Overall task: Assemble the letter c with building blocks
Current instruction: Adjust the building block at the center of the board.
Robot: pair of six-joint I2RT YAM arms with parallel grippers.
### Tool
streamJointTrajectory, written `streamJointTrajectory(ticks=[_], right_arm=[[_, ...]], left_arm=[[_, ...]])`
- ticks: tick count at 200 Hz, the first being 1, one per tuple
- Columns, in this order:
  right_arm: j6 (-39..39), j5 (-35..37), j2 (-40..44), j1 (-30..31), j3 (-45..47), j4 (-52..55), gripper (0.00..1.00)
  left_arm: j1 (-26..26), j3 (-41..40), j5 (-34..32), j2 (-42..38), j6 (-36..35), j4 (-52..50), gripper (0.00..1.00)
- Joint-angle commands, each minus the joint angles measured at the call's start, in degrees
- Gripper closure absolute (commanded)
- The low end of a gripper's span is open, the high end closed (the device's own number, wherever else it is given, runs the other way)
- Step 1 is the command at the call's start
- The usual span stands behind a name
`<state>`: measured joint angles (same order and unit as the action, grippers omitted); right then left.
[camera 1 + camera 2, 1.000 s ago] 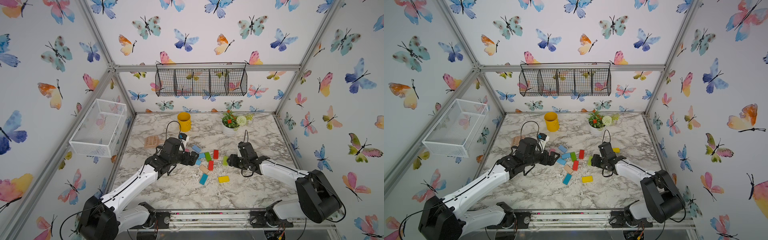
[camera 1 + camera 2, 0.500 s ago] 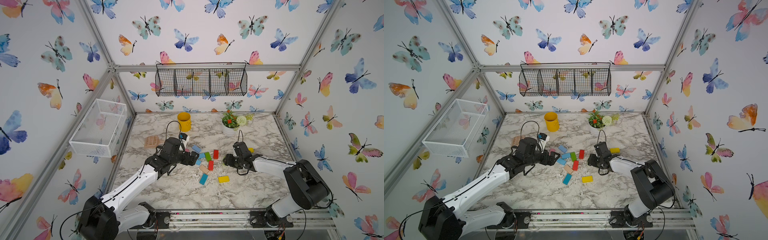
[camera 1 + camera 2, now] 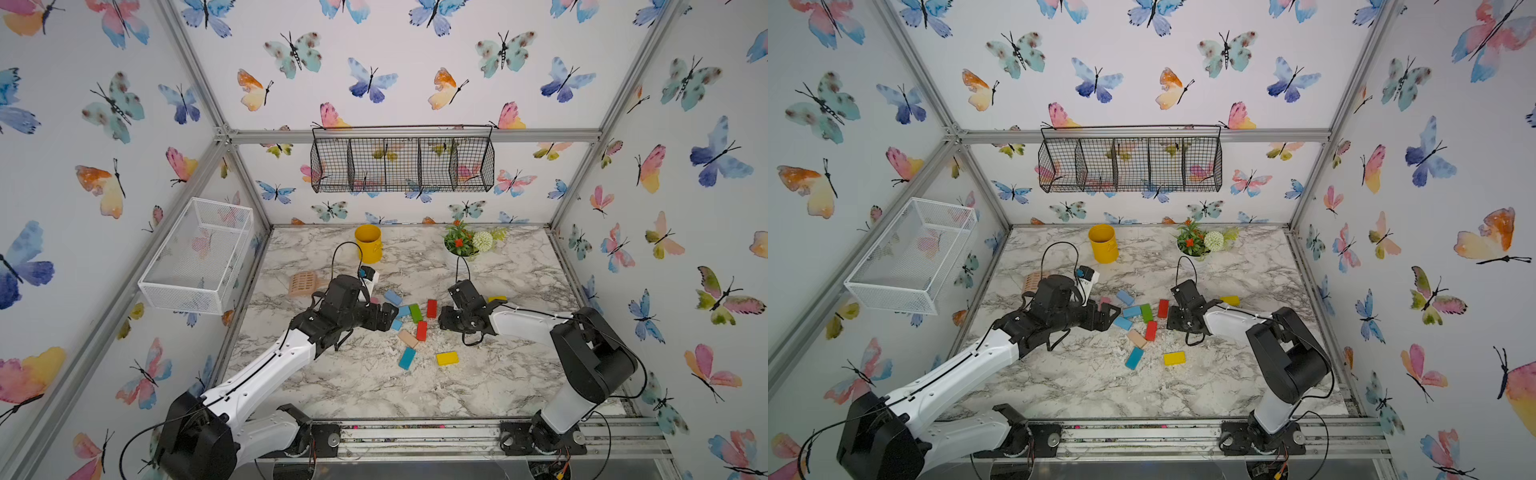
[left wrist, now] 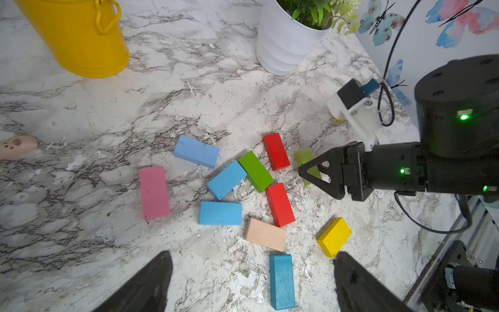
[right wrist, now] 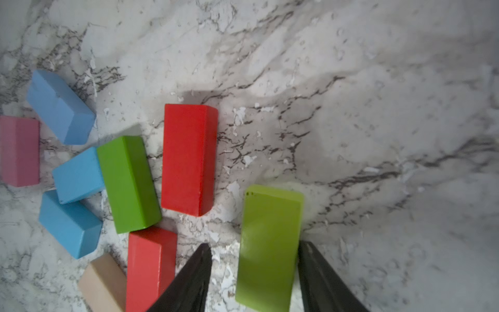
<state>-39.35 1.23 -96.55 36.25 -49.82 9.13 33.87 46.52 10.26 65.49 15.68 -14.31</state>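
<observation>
At right gripper [image 5: 253,243], lime block [image 5: 270,216] hidden overhead

Building blocks all lie flat on the worktop [image 4: 189,94], loosely scattered. Core: green block [image 4: 255,171] touching a blue block [image 4: 226,180], red block [image 4: 276,151] just beside the green. Second red block [image 4: 280,204] sits just beside the tan block [image 4: 265,234]. Second blue block [image 4: 220,213], pale blue block [image 4: 196,151] and pink block [image 4: 154,192] are near. Teal block [image 4: 282,281] and yellow block [image 4: 334,237] lie further out. Lime block [image 5: 270,216] sits between the right end effector [image 5: 253,244] fingers. Second yellow block [image 3: 497,298] is well apart.
</observation>
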Motion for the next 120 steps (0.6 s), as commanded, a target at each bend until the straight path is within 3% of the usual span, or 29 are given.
streamJointTrajectory(ticks=[1,120], right_arm=[[0.94,4.66,-1.73,1.37,-1.58,6.09,0.46],[4.76,10.10,-0.75,2.60,-1.59,11.09,0.69]], left_arm=[[-0.03,-0.97,-0.01,-1.67,-0.14,0.33,0.06],[-0.03,-1.79,-0.76,-1.69,-0.17,0.33,0.06]])
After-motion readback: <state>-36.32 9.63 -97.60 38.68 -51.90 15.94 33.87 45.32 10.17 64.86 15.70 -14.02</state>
